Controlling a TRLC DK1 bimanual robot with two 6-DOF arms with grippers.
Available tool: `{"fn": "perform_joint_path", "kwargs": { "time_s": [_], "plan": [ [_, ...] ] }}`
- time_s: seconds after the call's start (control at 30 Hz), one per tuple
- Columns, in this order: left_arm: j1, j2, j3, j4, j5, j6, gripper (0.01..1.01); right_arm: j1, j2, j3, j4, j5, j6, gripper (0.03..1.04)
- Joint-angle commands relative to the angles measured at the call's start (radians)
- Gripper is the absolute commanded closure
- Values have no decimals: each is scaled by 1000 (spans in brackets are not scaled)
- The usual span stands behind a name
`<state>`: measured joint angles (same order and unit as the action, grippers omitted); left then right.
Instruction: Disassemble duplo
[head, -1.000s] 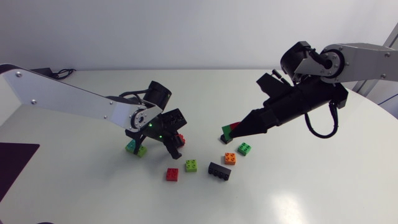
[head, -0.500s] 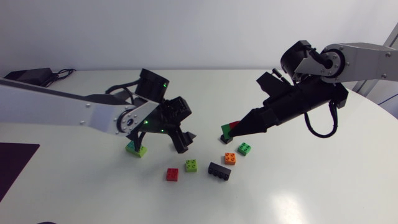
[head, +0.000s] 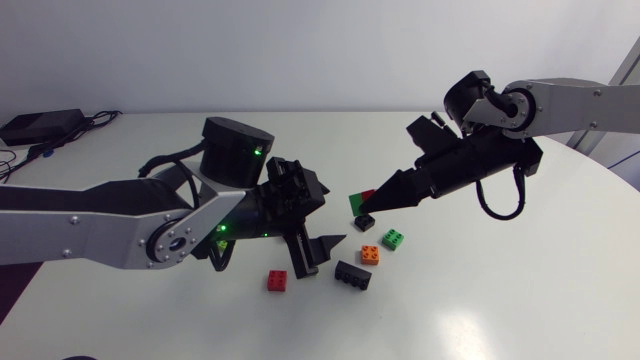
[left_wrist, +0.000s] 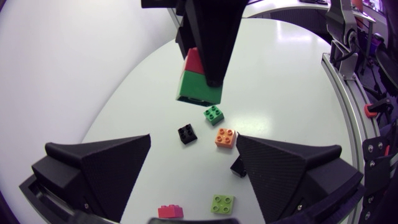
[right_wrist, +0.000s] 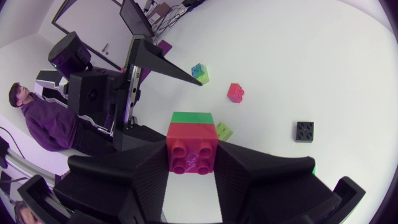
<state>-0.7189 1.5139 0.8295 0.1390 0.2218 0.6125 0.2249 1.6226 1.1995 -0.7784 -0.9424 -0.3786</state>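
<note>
Observation: the two-brick stack (right_wrist: 191, 138) is held clear above the table (head: 500, 300), between the two arms. The right jaws are closed on it from two sides. From the right wrist view the grip appears to sit mainly on the red brick (right_wrist: 191, 154), with the green brick (right_wrist: 191, 117) projecting past the fingertips. The left jaws stand wide open with nothing between them, facing the stack from a short way off.

Loose on the table beneath lie an orange brick (head: 370, 254), a small green brick (head: 394, 239), a long black brick (head: 352, 274), a loose red brick (head: 277, 281) and a lime brick (left_wrist: 222, 202).

Assessment: the stack is judged to be light, rigid moulded plastic, not fragile, with smooth and somewhat slippery faces. The only resistance should be the friction of the stud joint.

Recommendation: the left jaws should take the green brick across its two flat side faces, square and fully seated, well clear of the seam. Separation is best by tilting it off, since a straight pull risks the fingers sliding on the plastic.
</note>
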Motion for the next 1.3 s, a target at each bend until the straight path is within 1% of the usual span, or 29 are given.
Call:
{"fn": "perform_joint_path", "kwargs": {
  "time_s": [0.0, 0.27, 0.3, 0.47, 0.7, 0.73, 1.07, 1.1, 1.13, 1.17, 1.2, 1.23, 1.27],
  "plan": [
    [-14, -3, -32, 34, 10, 18, 69, 21, 29, 14, 11, -9, 33, 782],
    [-33, -6, -41, 86, 8, 18, 72, 60, 45, 5, 24, -7, 46, 782],
    [-34, -6, -43, 91, 8, 20, 87, 62, 45, 3, 24, -7, 46, 782],
    [-53, -14, -46, 97, 7, 35, 256, 67, 51, -2, 24, -7, 46, 782],
    [-85, -17, -67, 123, -21, 69, 666, 76, 53, -11, 24, -7, 44, 782],
    [-86, -18, -69, 123, -22, 72, 685, 76, 51, -11, 24, -7, 44, 782],
    [-93, -15, -86, 123, -44, 112, 702, 74, 34, -14, 24, -9, 46, 775],
    [-93, -15, -87, 123, -45, 112, 702, 74, 28, -15, 24, -9, 46, 720],
    [-93, -15, -89, 123, -45, 113, 702, 73, 23, -15, 22, -9, 46, 521],
    [-93, -15, -90, 123, -47, 116, 702, 71, 19, -14, 18, -9, 46, 267],
    [-94, -17, -90, 123, -48, 116, 702, 67, 11, -12, 14, -9, 46, 97],
    [-93, -18, -92, 123, -48, 116, 702, 60, 5, -11, 10, -7, 46, 66],
    [-93, -20, -92, 123, -48, 116, 702, 57, -3, -11, 7, -7, 44, 66]
  ]
}}
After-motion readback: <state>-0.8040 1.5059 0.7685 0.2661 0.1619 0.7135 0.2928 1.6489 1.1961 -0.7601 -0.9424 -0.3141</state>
